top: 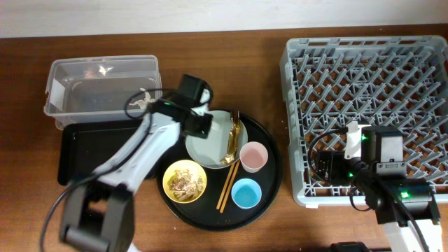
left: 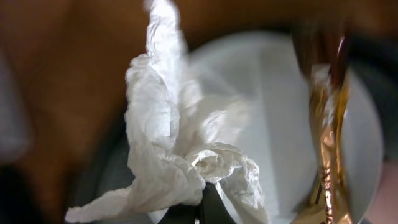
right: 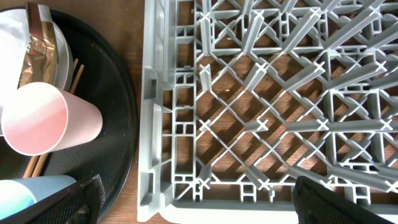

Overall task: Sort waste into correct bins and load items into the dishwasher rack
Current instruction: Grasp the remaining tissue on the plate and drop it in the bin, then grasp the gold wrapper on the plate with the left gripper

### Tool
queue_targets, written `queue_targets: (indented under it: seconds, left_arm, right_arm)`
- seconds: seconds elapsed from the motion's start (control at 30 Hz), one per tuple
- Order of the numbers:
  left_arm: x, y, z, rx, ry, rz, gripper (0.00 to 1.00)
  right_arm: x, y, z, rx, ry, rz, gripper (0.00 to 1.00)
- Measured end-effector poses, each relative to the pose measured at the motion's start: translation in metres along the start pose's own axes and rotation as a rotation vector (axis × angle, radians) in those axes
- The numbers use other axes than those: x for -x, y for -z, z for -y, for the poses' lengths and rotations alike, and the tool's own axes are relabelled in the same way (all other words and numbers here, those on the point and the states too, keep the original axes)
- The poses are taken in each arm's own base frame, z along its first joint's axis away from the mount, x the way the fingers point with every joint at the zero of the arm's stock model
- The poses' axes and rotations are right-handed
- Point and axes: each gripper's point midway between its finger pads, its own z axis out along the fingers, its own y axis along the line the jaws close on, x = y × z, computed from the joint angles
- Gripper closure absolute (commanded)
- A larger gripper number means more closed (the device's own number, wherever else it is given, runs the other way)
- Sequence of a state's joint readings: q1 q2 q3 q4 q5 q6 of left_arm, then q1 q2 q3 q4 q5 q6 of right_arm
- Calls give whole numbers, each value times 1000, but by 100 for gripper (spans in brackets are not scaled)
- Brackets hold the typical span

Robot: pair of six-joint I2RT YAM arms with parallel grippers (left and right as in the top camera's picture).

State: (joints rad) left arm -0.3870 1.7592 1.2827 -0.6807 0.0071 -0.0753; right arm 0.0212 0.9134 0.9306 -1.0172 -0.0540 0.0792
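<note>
left gripper (left: 200, 202) was clamped on the crumpled white tissue (left: 177, 143), pinching its lower bunch so the rest fanned out loose. it hung over the left part of the pale grey-white round plate (top: 211, 151); couldn't tell if it touched the plate. probably pinched alone so the paper could go off apart from the shiny gold-brown wrapper (top: 234, 140), which lay along the plate's right edge, clear of the tissue. beige-brown crumbly food scraps (top: 185, 183) sat in the small yellow bowl (top: 167, 183) at the front left of the large round black tray (top: 271, 185). small pink cup (top: 253, 156) and small light-blue cup (top: 246, 193) were on the tray's right side, with the brown wooden chopsticks (top: 228, 185) slanted between bowl and cups. clear rectangular plastic tub (top: 98, 94) stood back left, and the shallow black rectangular tray (top: 80, 154) was just in front of it, partly under the left arm. both sat just left of the round tray, so it looked a short open carry, though the tub's wall would likely need a lift to clear. right gripper (right: 196, 186) had its fingers spread wide with nothing between them, hovering at the near-left corner of the large square grey plastic rack (top: 371, 77), near the pink cup. no items were in the rack. only a narrow strip of table lay between the rack wall and the round tray's rim.
</note>
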Motion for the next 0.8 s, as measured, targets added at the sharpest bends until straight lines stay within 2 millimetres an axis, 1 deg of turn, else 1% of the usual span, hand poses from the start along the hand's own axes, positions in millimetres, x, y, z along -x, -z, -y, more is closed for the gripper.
queue_targets:
  seconds: [0.03,0.07,0.1,0.13,0.2,0.23,0.27,0.3,0.33,0.37,0.4,0.43,0.5,0.57,0.63,0.7,0.73,0.77,0.8]
  left_arm:
    - [14,21,-15,40,22,68,100]
    - [30,51,-36,91,59,161,100]
    - [39,64,-50,122,86,210,100]
    - [49,76,-70,160,124,266,100]
    - [52,82,-101,212,182,293,99]
    - [53,85,-126,248,228,310,100]
    - [52,87,-144,277,262,321,99]
    - [55,89,-161,301,292,346,90]
    - [55,90,-173,319,314,357,74]
    - [56,91,-181,331,323,368,60]
    - [56,88,-189,341,340,374,51]
    - [56,86,-191,342,343,370,44]
    - [54,78,-192,341,343,352,43]
    - [53,76,-191,334,342,347,44]
    - [51,71,-180,290,329,323,44]
    - [49,62,-147,192,283,283,42]
    - [47,56,-119,129,240,252,41]
    - [45,51,-99,89,206,227,40]
    - [41,47,-83,66,180,201,39]
  right_arm:
    - [0,0,0,0,1,0,2]
    - [0,0,0,0,0,0,2]
    - [0,0,0,0,1,0,2]
    - [0,0,0,0,0,0,2]
    - [0,0,0,0,0,0,2]
    - [0,0,0,0,0,-1,2]
    - [0,0,0,0,0,0,2]
    - [0,0,0,0,1,-1,2]
    - [0,0,0,0,0,-1,2]
    - [0,0,0,0,0,-1,2]
    - [0,0,0,0,0,0,2]
    - [0,0,0,0,0,0,2]
    - [0,0,0,0,0,0,2]
    - [0,0,0,0,0,0,2]
    - [0,0,0,0,0,0,2]
    - [0,0,0,0,0,0,2]
    - [0,0,0,0,0,0,2]
    - [0,0,0,0,0,1,2]
    - [0,0,0,0,0,0,2]
